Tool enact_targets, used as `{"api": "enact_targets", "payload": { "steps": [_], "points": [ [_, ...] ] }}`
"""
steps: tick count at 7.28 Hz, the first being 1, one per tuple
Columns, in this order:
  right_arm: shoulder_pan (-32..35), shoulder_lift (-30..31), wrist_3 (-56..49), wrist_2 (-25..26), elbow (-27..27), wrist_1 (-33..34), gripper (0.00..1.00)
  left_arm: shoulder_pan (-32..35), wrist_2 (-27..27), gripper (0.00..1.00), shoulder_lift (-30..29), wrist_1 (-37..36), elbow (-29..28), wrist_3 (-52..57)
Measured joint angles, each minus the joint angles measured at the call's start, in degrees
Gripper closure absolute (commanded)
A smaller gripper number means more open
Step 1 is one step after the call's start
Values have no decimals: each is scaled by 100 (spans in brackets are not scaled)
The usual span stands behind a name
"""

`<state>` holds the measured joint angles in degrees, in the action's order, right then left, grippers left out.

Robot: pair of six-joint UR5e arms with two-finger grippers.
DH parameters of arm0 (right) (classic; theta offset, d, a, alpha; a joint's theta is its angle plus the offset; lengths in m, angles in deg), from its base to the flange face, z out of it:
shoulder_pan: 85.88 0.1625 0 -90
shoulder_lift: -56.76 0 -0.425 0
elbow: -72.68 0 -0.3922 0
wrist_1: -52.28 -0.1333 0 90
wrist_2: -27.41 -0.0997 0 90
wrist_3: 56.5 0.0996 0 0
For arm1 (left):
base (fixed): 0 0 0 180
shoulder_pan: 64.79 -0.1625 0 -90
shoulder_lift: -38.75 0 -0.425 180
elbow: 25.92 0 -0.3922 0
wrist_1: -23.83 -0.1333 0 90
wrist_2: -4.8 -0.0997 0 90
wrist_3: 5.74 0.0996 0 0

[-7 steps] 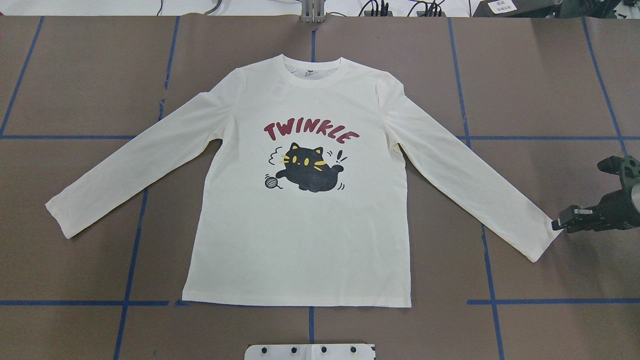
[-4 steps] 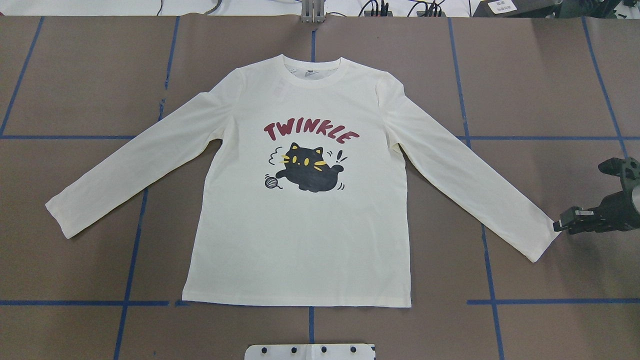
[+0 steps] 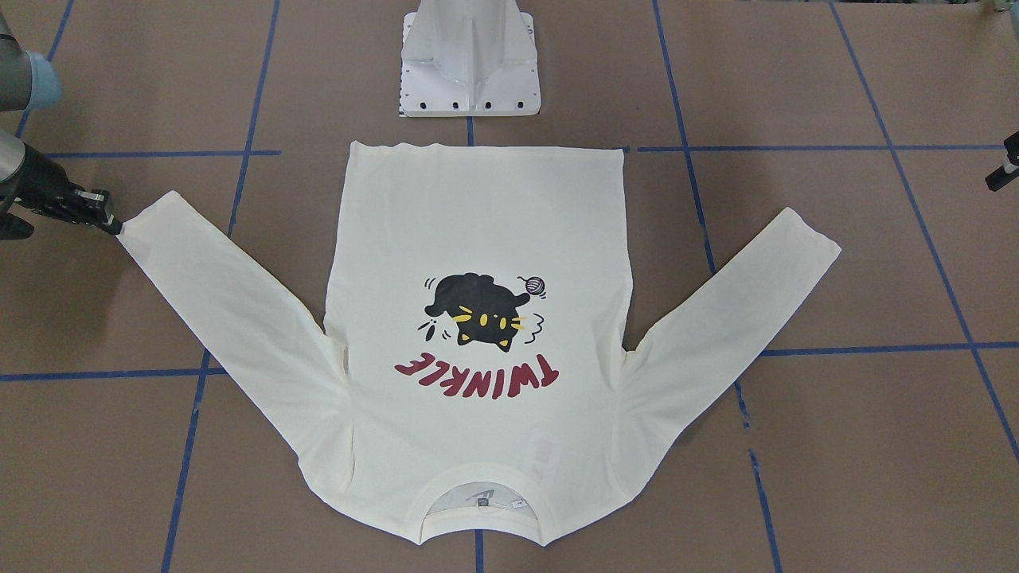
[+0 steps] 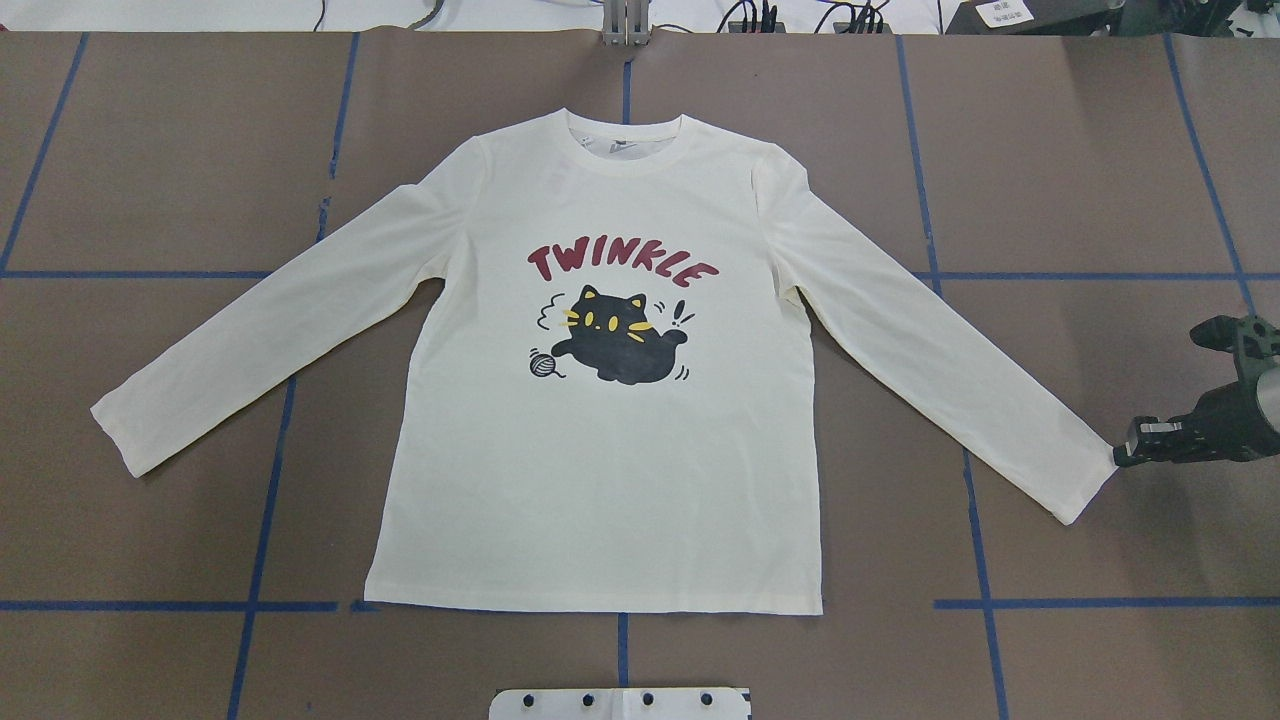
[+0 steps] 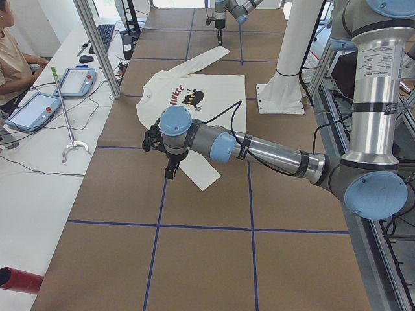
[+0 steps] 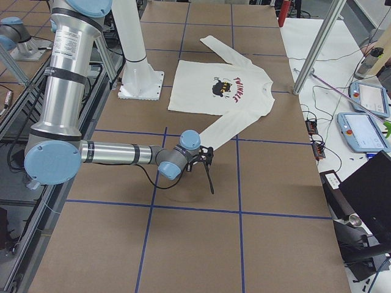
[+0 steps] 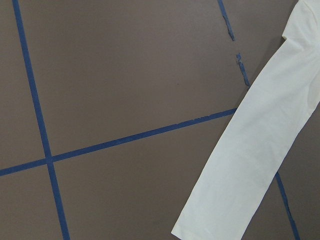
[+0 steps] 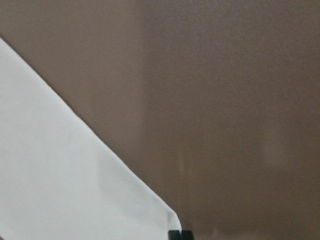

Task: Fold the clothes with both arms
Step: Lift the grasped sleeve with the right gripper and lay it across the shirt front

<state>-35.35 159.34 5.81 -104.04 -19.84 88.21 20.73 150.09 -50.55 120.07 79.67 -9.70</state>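
Gripper on left arm: hanging fingers-down over the brown table, standing apart from the left cuff, out toward the table's end; cannot tell whether spread or pressed together.
Left sleeve: lying flat, slanting outward from the shoulder and back toward the robot, crossing a blue tape line.
T-shirt: lying spread flat and print-up at the middle of the table, collar pointing away from the robot, hem lying nearest the white base.
Print: red TWINKLE lettering arching just above the black cat, both showing on the chest.
Right sleeve: lying flat, slanting outward like the other sleeve, cuff ending at the right gripper.
Gripper on right arm: reaching in low from the table's right end, tip touching the far corner of the cuff; closing to pinch the cloth.
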Motion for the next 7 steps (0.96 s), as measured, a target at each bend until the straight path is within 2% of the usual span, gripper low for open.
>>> {"api": "enact_targets", "payload": {
  "steps": [2,3,5,7],
  "points": [
    [2,-126,64,-174,-316,137,100,0,2,0,0,0,-2,-6],
    [46,-520,285,-355,-614,570,100,0,4,0,-1,0,1,-6],
    [106,-2201,1203,-570,-948,2062,100,0,7,0,-13,26,8,-7],
    [-164,-3795,2062,-156,-957,3238,100,0,14,0,-30,90,4,-9]
  ]
}}
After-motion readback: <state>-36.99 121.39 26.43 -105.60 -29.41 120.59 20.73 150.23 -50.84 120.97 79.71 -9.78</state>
